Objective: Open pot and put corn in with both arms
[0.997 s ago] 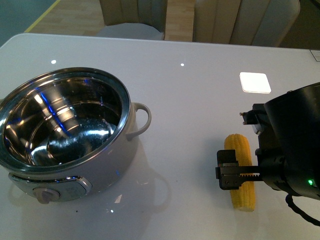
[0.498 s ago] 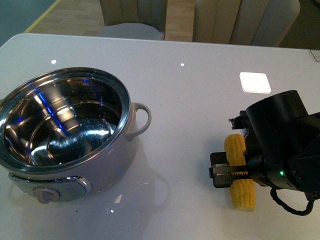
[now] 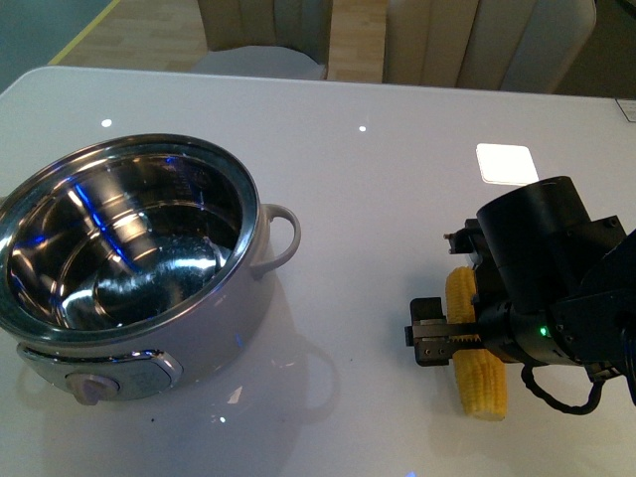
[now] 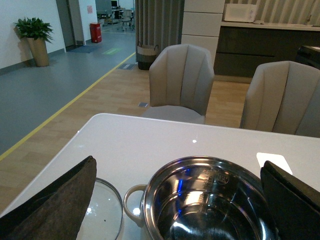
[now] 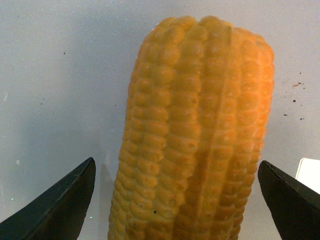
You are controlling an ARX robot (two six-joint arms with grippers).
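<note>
The cream-white pot (image 3: 231, 323) stands uncovered at the left of the table, its steel inside bare. Its glass lid (image 4: 105, 212) lies flat on the table beside the pot's loop handle. The yellow corn (image 3: 483, 383) lies on the table at the right, pointing away from me. My right gripper (image 3: 465, 340) hangs over the cob's middle, open, with one finger on each side of the corn (image 5: 200, 130) and not touching it. My left gripper (image 4: 178, 160) is open on the near side of the pot (image 4: 227, 162) and holds nothing; it is out of the front view.
Beige chairs (image 3: 268, 30) stand behind the table's far edge. A white square patch (image 3: 507, 164) lies on the table beyond the corn. The pot's beige dial (image 3: 91, 386) faces me near the front edge.
My right arm has shifted left and settled lower over the corn, so its fingers now straddle the cob. Pot and corn have not moved.
</note>
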